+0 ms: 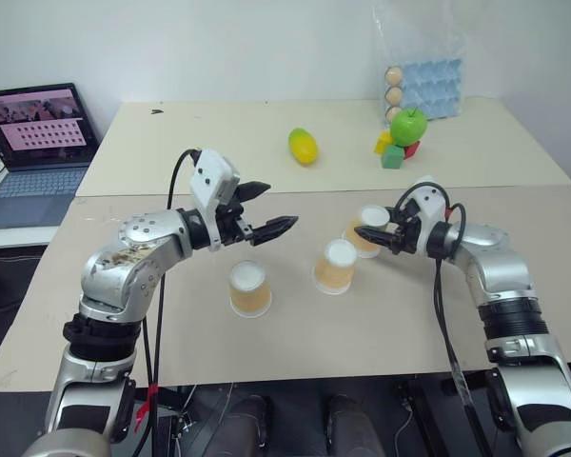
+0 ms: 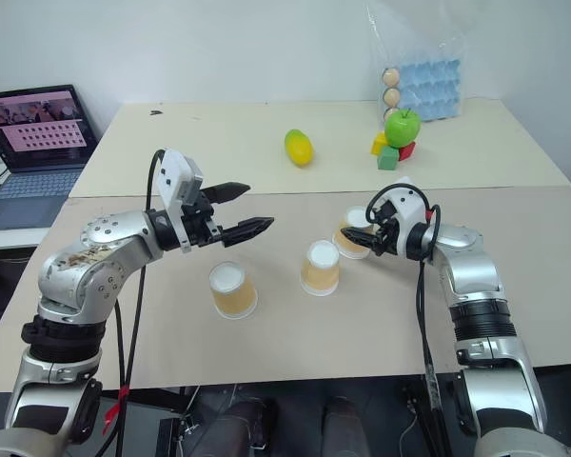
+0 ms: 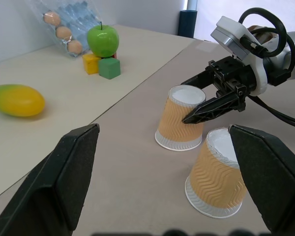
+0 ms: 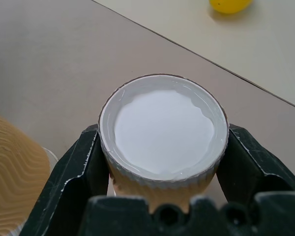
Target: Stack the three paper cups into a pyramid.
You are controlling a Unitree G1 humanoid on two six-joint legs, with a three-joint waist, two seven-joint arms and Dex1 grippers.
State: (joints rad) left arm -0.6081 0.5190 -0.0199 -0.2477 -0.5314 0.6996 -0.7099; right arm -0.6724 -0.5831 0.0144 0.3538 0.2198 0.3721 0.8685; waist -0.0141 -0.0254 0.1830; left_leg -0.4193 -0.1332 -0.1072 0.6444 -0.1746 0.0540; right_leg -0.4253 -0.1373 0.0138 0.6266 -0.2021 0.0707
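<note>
Three tan paper cups stand upside down on the near table, white bottoms up. One cup (image 1: pixel 249 289) is at the left and a second cup (image 1: pixel 335 267) sits in the middle. The third cup (image 4: pixel 163 129) is just behind and right of it, and my right gripper (image 4: pixel 163 147) is shut on it, one black finger pressed to each side near its top. My left gripper (image 1: pixel 280 206) hovers open above the table, behind the left cup, holding nothing. No cup rests on another.
On the far table lie a yellow-green mango-shaped fruit (image 1: pixel 303 146), a green apple (image 1: pixel 408 125) on coloured blocks (image 1: pixel 392 154), and an egg carton (image 1: pixel 428 86). A laptop (image 1: pixel 33 143) sits at the far left. A seam (image 1: pixel 324 190) divides the two tables.
</note>
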